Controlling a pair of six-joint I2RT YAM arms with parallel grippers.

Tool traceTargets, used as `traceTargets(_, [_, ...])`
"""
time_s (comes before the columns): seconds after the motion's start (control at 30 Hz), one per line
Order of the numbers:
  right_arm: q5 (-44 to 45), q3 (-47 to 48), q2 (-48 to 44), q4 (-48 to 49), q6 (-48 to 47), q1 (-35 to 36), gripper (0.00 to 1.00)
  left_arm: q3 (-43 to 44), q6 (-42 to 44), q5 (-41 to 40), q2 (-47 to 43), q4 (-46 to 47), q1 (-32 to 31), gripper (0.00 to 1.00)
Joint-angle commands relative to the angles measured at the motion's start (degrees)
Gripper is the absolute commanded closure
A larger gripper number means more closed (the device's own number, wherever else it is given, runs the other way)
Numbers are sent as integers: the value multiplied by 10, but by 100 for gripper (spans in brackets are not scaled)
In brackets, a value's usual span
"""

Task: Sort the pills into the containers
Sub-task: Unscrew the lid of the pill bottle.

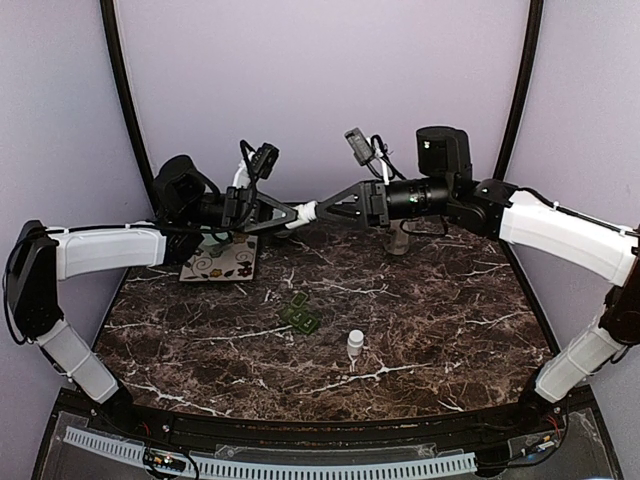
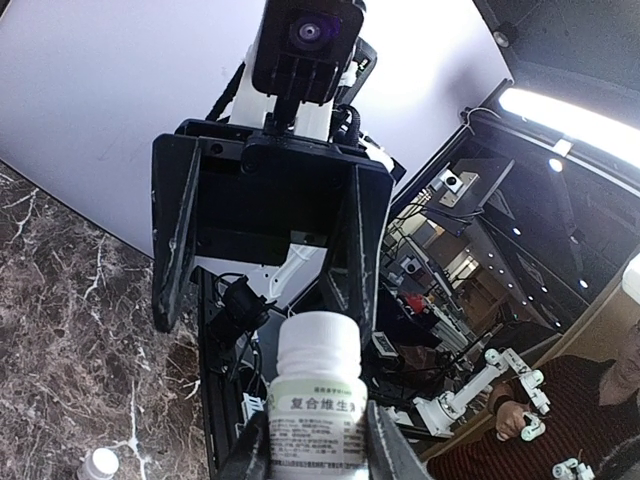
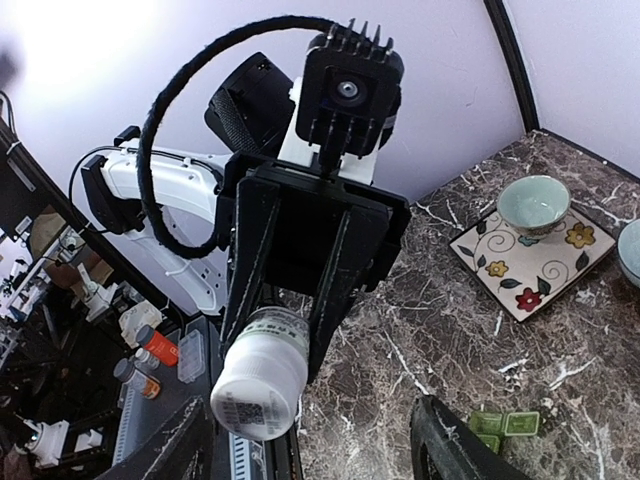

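Floral tile (image 1: 222,262): sits at the upper left of the marble table (image 1: 450,320) in the overhead view, partly under the left arm. The right wrist view shows a pale teal bowl (image 3: 533,202) standing on it.
Left gripper (image 2: 318,448): raised above the table at the centre of the overhead frame, its fingers pinching a white pill bottle (image 2: 320,395) by the labelled body.
Containers (image 1: 301,313): a dark green box lying flat on the table near the middle of the overhead frame, lower in the picture than both grippers and touched by neither. It also shows at the lower right of the right wrist view.
Right gripper (image 3: 315,410): meets the left gripper tip to tip just right of centre, fingers spread wide on either side of the bottle's free end. Contact with the bottle cannot be told.
Small white vial (image 1: 355,343): stands upright on the table, just right of the green box and lower in the frame.
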Motion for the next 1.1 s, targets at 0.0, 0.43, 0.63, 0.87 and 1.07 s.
traceTargets(0.0, [-15, -10, -20, 63, 64, -9, 32, -6, 64, -20, -41, -51, 3, 100])
traceTargets(0.43, [-43, 35, 15, 53, 221, -25, 32, 6, 252, -114, -81, -232, 2, 100])
traceTargets(0.63, [-37, 70, 41, -4, 225, -25, 33, 18, 325, -160, -93, -302, -2, 100])
traceTargets(0.87, [-38, 92, 69, -38, 226, -26, 34, 20, 369, -194, -96, -330, -3, 100])
traceTargets(1.07, [-34, 95, 82, -50, 224, -29, 34, 30, 379, -195, -89, -336, -3, 100])
